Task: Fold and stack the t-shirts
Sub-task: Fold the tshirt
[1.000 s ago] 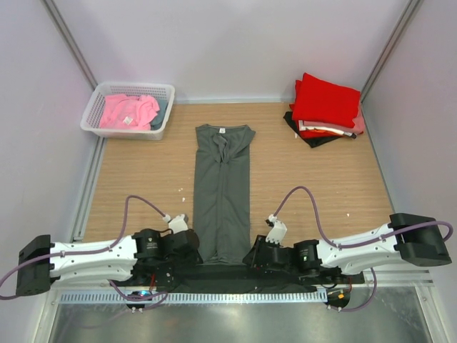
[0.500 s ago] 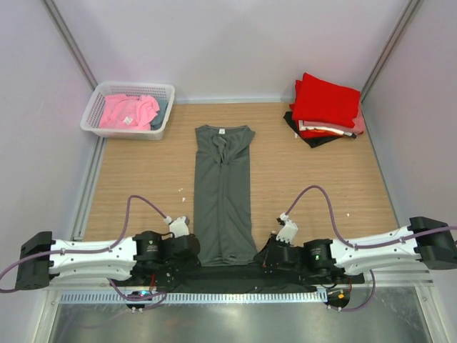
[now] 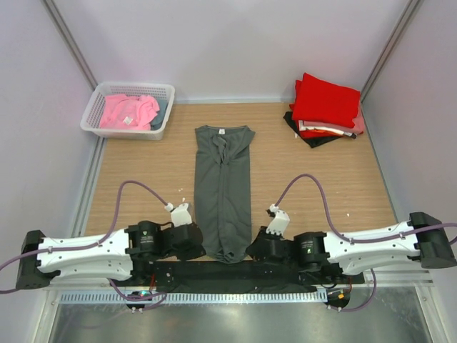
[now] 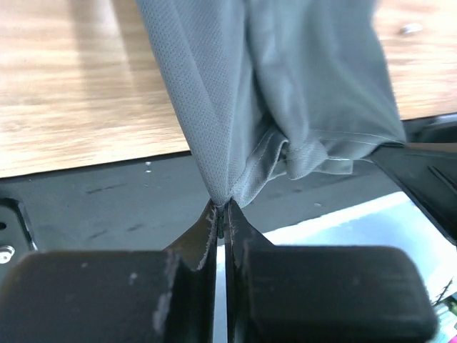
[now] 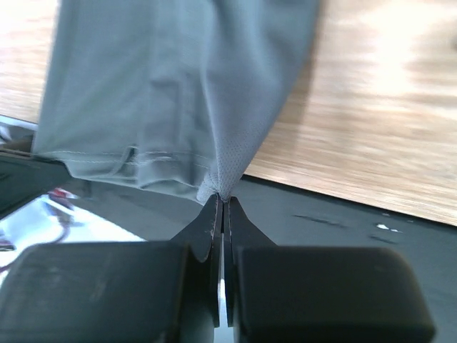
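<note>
Mid-fold on the dark grey soft cloth t-shirt [image 3: 223,189], laid as a long narrow strip down the middle of the pale wooden desk [image 3: 143,179], collar and small white neck label at the far end, hem at the near edge. Gripped at both hem corners: jaws of the left tool [image 4: 223,211] fully closed on a pinch of mesh cloth at the near left corner, those of the right tool [image 5: 222,199] likewise closed on the near right corner, with the hem bunched and sagging between. Probably about to carry the hem toward the collar, halving the strip; calls for lifting both corners together, level and at matching pace, then laying the hem square near the neckline. Afterwards, likely onto the folded stack of red, black and pink shirts [image 3: 325,107] at the far right corner. More waiting in the white latticed plastic basket [image 3: 125,133] at the far left: pink cloth [image 3: 127,111] on top, something darker beneath, not identifiable. Hard to tell how many layers sit in each pinch; pinch points barely visible from above; collar end cut off in both wrist views.
</note>
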You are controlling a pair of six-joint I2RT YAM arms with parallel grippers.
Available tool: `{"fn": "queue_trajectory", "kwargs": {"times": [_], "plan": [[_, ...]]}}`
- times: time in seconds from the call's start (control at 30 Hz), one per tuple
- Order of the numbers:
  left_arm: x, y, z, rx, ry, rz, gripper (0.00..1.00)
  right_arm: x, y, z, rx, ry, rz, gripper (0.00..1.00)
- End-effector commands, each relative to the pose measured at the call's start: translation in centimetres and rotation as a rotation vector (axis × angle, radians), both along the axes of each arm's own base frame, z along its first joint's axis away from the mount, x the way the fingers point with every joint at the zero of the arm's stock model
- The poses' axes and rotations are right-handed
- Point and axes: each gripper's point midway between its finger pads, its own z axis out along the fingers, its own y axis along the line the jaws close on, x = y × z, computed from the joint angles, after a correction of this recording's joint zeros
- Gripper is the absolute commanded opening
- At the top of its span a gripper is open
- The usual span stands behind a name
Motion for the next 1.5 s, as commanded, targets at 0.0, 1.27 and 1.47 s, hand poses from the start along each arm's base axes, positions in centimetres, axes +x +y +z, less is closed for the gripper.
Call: {"fn": "queue_trajectory", "kwargs": {"times": [0.0,1.27,1.47], "plan": [[2.3,1.1,3.3,0.043,-0.121,0.021,0.04,2.8,-0.3,3.7,-0.026,-0.121,-0.044,0.01],[23.8,1.4,5.2,0.211,-0.077,-0.007,0.00,24.8,-0.7,7.2,-0.212,-0.195,0.055,0.01],[26.9,2.2,3.7,0.236,-0.053,0.021,0.00,27.9,-0.7,5.4,-0.223,-0.188,0.097,0.01]]}}
